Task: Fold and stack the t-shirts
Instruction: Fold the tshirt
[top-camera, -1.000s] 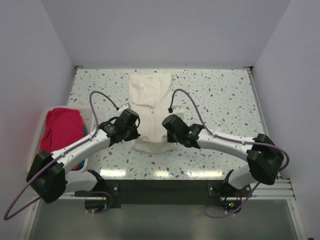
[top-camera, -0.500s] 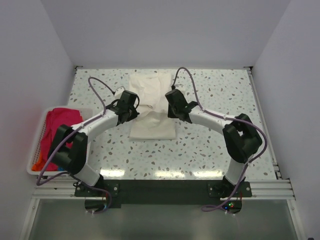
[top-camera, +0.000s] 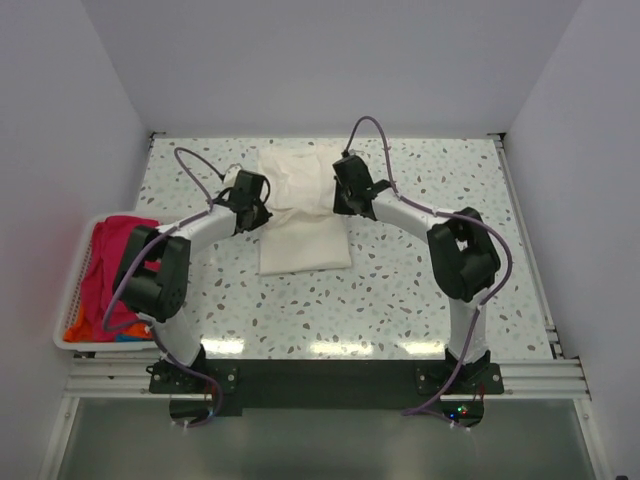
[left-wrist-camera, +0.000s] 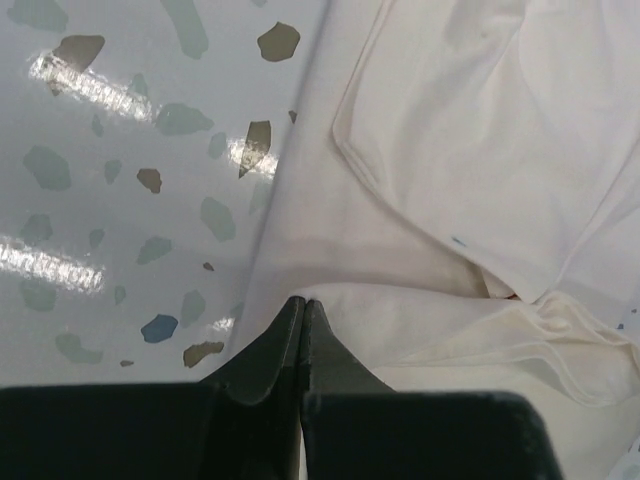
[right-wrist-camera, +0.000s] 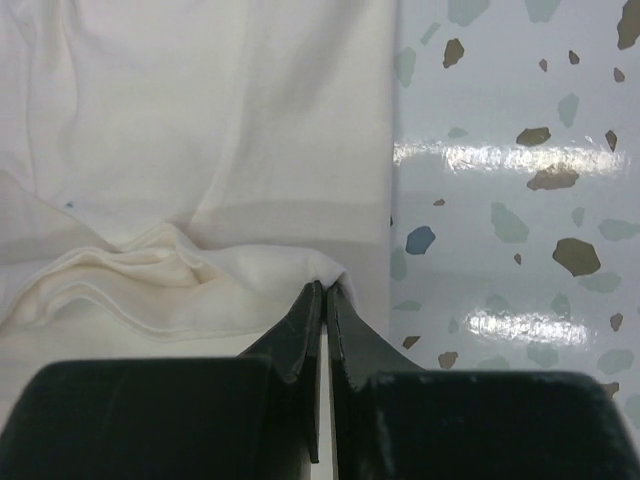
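A white t-shirt (top-camera: 303, 235) lies in the middle of the speckled table, its near part doubled back over the rest. My left gripper (top-camera: 260, 210) is shut on a pinched fold at the shirt's left edge. My right gripper (top-camera: 341, 205) is shut on the fold at its right edge. In the left wrist view the closed left gripper (left-wrist-camera: 303, 300) nips white t-shirt (left-wrist-camera: 450, 150) cloth. In the right wrist view the right gripper (right-wrist-camera: 326, 287) pinches a small peak of the white t-shirt (right-wrist-camera: 200, 120). A small bit of red shows at the shirt's fold. A magenta t-shirt (top-camera: 120, 250) and an orange t-shirt (top-camera: 78, 326) lie in the basket.
A white slatted basket (top-camera: 70, 290) stands at the table's left edge. White walls close in the table on the left, back and right. Both arms stretch out towards the table's far half, with cables looping above them.
Both grippers have travelled from the shirt's near end towards the far side, dragging the held cloth over the shirt. The arms have stretched out.
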